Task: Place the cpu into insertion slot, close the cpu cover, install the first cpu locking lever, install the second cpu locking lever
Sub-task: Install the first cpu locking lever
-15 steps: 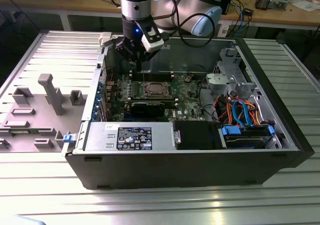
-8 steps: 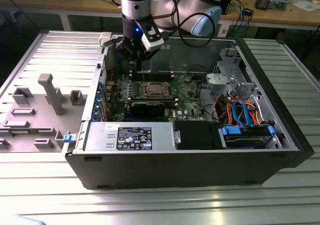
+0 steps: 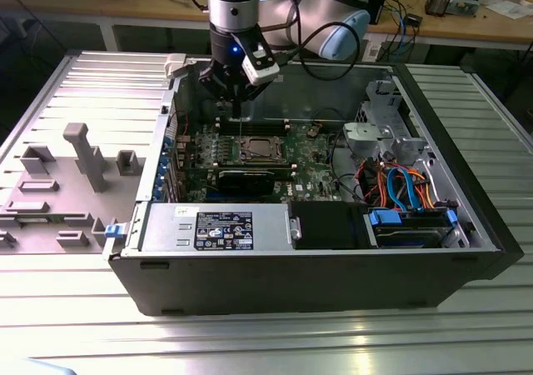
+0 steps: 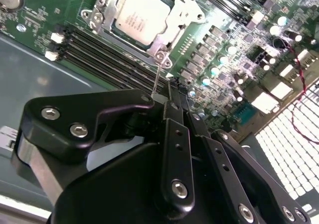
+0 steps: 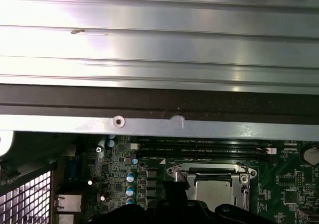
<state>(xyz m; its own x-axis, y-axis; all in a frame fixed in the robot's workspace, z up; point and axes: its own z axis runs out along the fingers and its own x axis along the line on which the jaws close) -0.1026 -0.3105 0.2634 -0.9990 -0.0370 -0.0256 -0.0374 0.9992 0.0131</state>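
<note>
While the hand hangs above the cpu, it is pinched shut on a thin lever. The cpu cover is down.

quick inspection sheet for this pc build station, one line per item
surface: ribbed metal table carrying the open pc case
job's things: cpu lies flat under the closed cpu cover; thin locking lever stands up from the cover's corner
clutter: grey fixture blocks on the exterior view's left
grippers: hand above the cpu, apparently shut on the lever's top end
cables: orange and blue leads inside the case; black cable on the arm
surroundings: wooden bench behind the table
</note>
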